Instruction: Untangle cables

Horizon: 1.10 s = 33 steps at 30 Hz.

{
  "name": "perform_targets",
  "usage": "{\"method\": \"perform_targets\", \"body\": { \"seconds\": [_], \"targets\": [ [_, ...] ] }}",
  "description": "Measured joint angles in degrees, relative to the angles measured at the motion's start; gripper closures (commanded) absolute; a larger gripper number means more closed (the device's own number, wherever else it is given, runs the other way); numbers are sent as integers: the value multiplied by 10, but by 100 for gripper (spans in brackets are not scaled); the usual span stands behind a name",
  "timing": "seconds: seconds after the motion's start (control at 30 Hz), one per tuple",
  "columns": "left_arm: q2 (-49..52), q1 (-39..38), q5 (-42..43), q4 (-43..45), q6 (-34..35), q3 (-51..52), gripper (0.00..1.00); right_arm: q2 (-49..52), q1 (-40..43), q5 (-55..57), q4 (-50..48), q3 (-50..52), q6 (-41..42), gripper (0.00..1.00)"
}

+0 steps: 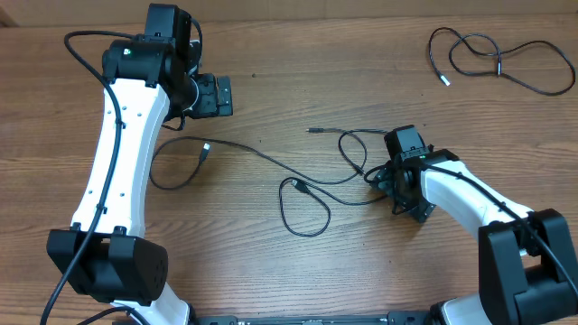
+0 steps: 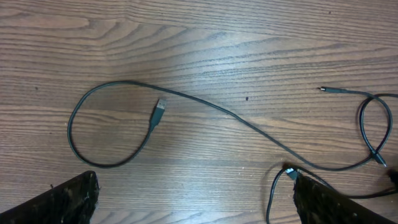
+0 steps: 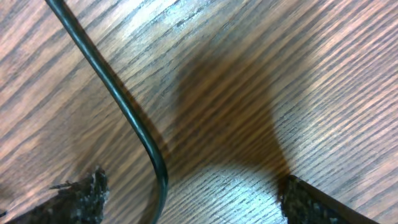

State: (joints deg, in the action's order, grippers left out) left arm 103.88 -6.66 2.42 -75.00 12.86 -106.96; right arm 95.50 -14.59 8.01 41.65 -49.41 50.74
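Right jaws stand wide apart, low over the bench (image 3: 280, 74), and they hold nothing. In your right wrist view, one thin black strand of the tangled cables (image 3: 121, 102) lies flat on the wood between the two fingertips (image 3: 78, 196). It curves close beside one fingertip and sits well apart from the other, and neither one pinches it.

From overhead, the right arm (image 1: 452, 190) has these jaws at the right-hand end of the tangle. The strands spread away from them to your left. A small loop (image 1: 354, 153) lies just beside the jaws, with a thin plug (image 1: 312, 131) at the end of a short tail a little farther off. Another loop (image 1: 302, 209) lies near the jaws, on the side toward the arm bases.

Left jaws are also spread wide and empty, raised above the bench at the end of the left arm (image 1: 122, 144). In your left wrist view, only the dark fingertips (image 2: 59, 199) show, in the lower corners. Beyond them a rounded cable loop (image 2: 93, 130) rests on the wood and ends in a flat grey plug (image 2: 159, 111) that lies inside the loop. From that loop a long strand (image 2: 249, 124) crosses the bench toward the right jaws.

Farthest from both jaws, beyond the right jaws and to their right, a separate cable (image 1: 519, 63) lies in loose loops. It is well apart from the tangle, and its silver-tipped end (image 1: 443, 79) points toward the right arm.
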Motion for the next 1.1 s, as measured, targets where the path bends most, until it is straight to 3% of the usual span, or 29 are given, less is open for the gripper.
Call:
{"method": "perform_targets", "body": {
  "seconds": [0.1,0.37,0.77,1.1],
  "targets": [
    [0,0,0,0,0,0,0,5,-3,3,-2,-4,-1,27],
    [0,0,0,0,0,0,0,17,-5,13,-11,-15,4,47],
    [0,0,0,0,0,0,0,19,-5,9,-24,-17,17,95],
    [0,0,0,0,0,0,0,20,-5,-2,-27,-18,17,96]
  ]
}}
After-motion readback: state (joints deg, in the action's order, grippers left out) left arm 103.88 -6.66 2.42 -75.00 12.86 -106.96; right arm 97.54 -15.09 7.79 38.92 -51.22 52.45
